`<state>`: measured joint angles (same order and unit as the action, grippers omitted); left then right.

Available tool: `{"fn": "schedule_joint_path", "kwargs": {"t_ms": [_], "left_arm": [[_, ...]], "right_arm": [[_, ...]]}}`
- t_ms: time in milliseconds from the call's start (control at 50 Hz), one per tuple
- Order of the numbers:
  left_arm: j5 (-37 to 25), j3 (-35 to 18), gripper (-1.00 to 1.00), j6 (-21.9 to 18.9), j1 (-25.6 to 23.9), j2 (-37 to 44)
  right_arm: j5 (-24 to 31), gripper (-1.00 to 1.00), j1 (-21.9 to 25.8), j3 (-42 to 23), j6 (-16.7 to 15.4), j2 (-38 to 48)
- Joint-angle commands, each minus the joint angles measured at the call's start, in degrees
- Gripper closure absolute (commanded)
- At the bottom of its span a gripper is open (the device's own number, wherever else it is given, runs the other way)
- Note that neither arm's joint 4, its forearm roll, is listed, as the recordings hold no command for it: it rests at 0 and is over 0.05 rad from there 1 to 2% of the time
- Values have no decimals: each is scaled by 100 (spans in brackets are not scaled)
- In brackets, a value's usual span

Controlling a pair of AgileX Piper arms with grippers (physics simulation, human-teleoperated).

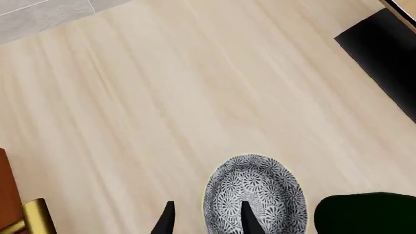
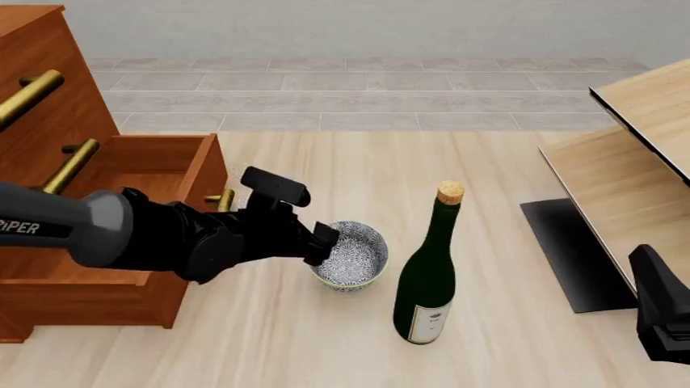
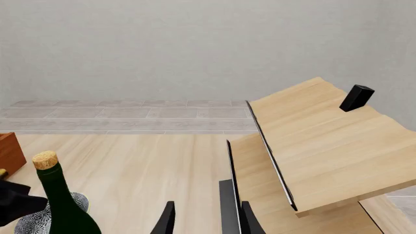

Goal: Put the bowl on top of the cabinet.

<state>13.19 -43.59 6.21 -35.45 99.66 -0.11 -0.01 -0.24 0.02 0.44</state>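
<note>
My left gripper (image 1: 206,219) straddles the bowl (image 2: 348,255)'s nine o'clock rim, fingers parted; right gripper (image 3: 208,219) slightly parted, holding nothing.

left arm (image 2: 97,230): white lettering "PIPER" on the grey link, first letter cut off at the frame edge
wine bottle (image 2: 429,271): pale label low on the body, print too small to read
wrist views: no readable text
</note>
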Motion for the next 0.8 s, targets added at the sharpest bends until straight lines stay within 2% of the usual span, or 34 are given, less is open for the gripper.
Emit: {"fn": "schedule_joint_path", "kwargs": {"t_ms": [20,800], "left_arm": [[71,-54,-100,-17,39,174],[272,-120,-100,5,-57,534]], "right_arm": [[0,-100,-1,0,1,-1],[0,-100,0,0,0,0]]}}
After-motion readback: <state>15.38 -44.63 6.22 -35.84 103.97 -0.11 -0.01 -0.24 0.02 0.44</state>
